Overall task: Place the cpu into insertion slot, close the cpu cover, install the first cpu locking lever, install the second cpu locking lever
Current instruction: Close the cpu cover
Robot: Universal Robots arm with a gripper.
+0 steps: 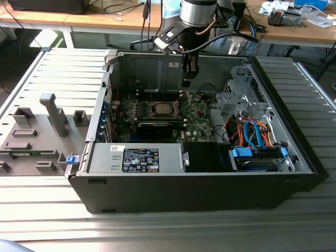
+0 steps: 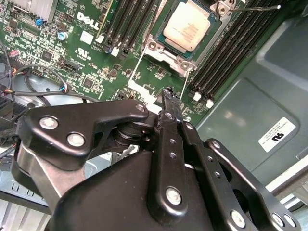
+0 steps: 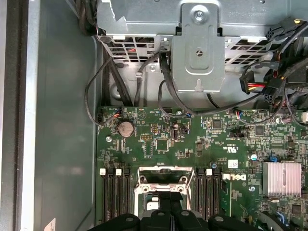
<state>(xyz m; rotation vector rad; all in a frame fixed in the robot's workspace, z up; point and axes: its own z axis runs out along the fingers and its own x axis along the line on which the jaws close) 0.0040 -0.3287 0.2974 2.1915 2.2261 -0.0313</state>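
The cpu [image 2: 186, 26], a silver-grey square chip, sits in the insertion slot [image 3: 161, 179] on the green board inside the open computer case [image 1: 199, 184]. The silvery cpu cover [image 2: 168, 54] stands open beside the chip. Thin wire levers [image 2: 137, 65] run out from the socket's corners; whether they are latched I cannot tell. My gripper [image 2: 166, 94] hangs above the board just beside the socket, black fingers pressed together and holding nothing. In the exterior view the gripper [image 1: 189, 79] hovers over the case's back wall, to the right of the socket [image 1: 160, 109].
Black memory slots [image 2: 130, 19] flank the socket on both sides. A metal drive cage [image 3: 199, 48] with cable bundles stands beyond the board. A finned heatsink [image 3: 283, 179], a long black card [image 1: 157, 126] and the power supply [image 1: 136, 157] are nearby. Grey fixtures [image 1: 47, 131] sit outside the case.
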